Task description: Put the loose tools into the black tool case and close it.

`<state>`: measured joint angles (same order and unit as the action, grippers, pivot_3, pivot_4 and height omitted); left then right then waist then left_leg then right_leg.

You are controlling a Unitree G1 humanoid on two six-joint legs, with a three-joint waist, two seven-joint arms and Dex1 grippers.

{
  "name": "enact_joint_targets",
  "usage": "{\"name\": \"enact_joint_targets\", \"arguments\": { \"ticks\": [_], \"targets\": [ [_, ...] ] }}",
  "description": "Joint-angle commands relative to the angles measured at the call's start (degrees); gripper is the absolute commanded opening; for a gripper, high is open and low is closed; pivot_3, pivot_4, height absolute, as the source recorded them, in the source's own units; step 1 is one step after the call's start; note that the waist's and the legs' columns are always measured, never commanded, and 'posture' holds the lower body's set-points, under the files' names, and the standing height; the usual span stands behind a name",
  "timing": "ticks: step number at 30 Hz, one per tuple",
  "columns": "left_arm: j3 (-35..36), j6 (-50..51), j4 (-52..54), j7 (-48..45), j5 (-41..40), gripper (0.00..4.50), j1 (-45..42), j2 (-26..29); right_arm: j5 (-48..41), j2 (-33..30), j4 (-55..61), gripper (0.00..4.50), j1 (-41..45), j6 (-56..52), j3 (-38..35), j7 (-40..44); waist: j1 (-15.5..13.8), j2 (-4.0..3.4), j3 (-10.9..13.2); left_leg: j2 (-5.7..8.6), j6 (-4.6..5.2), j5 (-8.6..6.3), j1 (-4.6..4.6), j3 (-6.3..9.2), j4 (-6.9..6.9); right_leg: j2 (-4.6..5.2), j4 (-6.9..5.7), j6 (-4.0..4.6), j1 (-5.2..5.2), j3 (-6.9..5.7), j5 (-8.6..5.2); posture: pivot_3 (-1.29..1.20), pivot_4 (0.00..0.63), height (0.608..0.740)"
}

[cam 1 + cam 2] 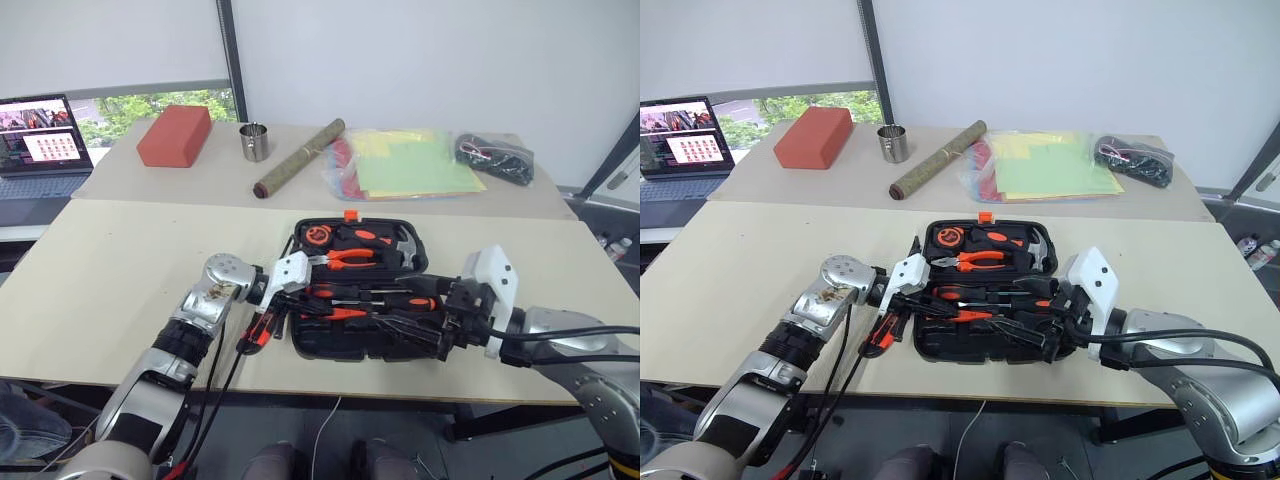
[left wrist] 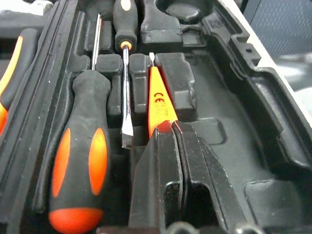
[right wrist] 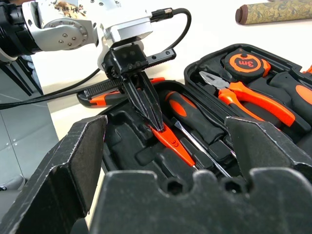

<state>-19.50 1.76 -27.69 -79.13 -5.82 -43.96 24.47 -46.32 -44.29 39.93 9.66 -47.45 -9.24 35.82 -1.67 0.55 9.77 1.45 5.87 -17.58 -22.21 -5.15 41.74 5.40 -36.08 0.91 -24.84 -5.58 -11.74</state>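
The black tool case lies open on the near table, its lid holding pliers, a tape measure and a hammer. In its tray sit two screwdrivers, one with an orange-and-black handle, one with a darker handle. Beside them the slim orange tester screwdriver rests in its slot. My left gripper reaches in from the case's left side, shut on the tester's end. The orange-and-black utility knife lies on the table just left of the case. My right gripper hangs open over the tray's right end.
On the far table are a red block, a metal cup, a rolled mat, a bag of coloured paper and a black bag of cables. A laptop stands at the far left.
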Motion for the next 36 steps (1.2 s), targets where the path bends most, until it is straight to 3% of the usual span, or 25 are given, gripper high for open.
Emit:
{"name": "enact_joint_targets", "arguments": {
  "ticks": [1,5,8,13,18,21,24,29,36],
  "targets": [
    [-2.63,-1.77,-4.04,1.86,4.92,0.08,0.67,0.17,-0.85,0.28,1.14,4.5,0.38,0.45,-0.84,-0.77,0.01,0.0,-0.04,0.0,0.01,-0.01,0.06,0.0,0.0,0.01,0.0,0.0,0.06,0.01,0.0,0.0,0.15,0.736],
    [0.29,1.35,-0.4,1.38,1.64,0.08,-0.03,1.25,-0.82,0.26,1.24,4.5,0.72,0.63,-0.46,-0.62,0.12,0.01,-0.06,-0.05,0.05,-0.05,0.27,0.01,-0.01,0.03,0.03,0.0,0.25,0.0,0.0,0.0,0.15,0.736],
    [6.79,13.23,11.66,-0.8,-7.69,0.8,1.48,5.33,-0.55,-0.63,1.03,4.5,1.73,0.9,0.93,1.18,0.59,0.01,-0.05,-0.07,0.08,-0.07,0.15,0.02,-0.01,0.04,0.01,0.0,0.12,0.01,0.0,0.0,0.15,0.736],
    [18.63,33.46,31.87,5.11,-17.14,2.61,10.94,15.94,3.23,-3.31,-0.91,4.5,3.48,3.58,5.65,7.3,1.66,-0.02,-0.02,-0.08,0.03,-0.03,-0.23,-0.02,-0.03,-0.06,-0.08,0.1,-0.37,0.0,0.01,0.0,0.15,0.736],
    [34.11,48.04,51.24,15.07,-20.29,4.36,31.5,24.11,5.45,-5.03,-3.49,4.5,5.38,6.65,8.31,13.73,1.85,-0.03,0.0,-0.04,0.0,-0.05,0.0,-0.02,-0.3,-0.05,0.17,0.04,-0.13,0.02,-0.03,0.0,0.15,0.736],
    [40.23,59.88,59.86,21.77,-23.59,4.44,39.27,23.18,6.02,-5.18,-4.96,4.5,6.78,7.64,9.66,16.66,0.98,0.0,0.05,-0.04,-0.09,-0.1,0.01,0.04,-0.28,-0.04,0.2,-0.01,-0.06,0.01,-0.06,0.0,0.15,0.736],
    [41.38,70.35,64.31,30.03,-26.1,4.44,38.58,18.8,6.61,-4.37,-6.11,4.5,8.09,7.97,10.7,17.52,-0.07,-0.03,0.07,0.01,-0.47,-0.3,0.19,0.19,-0.24,0.0,0.2,-0.04,0.23,-0.01,-0.06,0.0,0.15,0.736],
    [32.33,78.54,65.48,41.65,-23.31,4.44,31.69,15.08,8.87,-2.99,-6.88,4.5,9.56,8.83,11.95,16.99,-0.67,0.0,0.07,0.07,-0.57,-0.36,0.6,0.22,-0.27,0.0,0.2,-0.32,0.6,0.08,-0.15,0.0,0.15,0.736],
    [18.66,75.52,56.88,45.96,-20.24,4.44,25.67,15.47,8.4,-2.19,-4.04,4.5,7.8,7.07,10.44,14.26,-0.4,0.01,0.06,0.11,-0.76,-0.23,0.79,0.1,-0.68,-0.05,0.11,0.05,0.52,0.16,-0.07,0.0,0.15,0.736]
  ]
}}
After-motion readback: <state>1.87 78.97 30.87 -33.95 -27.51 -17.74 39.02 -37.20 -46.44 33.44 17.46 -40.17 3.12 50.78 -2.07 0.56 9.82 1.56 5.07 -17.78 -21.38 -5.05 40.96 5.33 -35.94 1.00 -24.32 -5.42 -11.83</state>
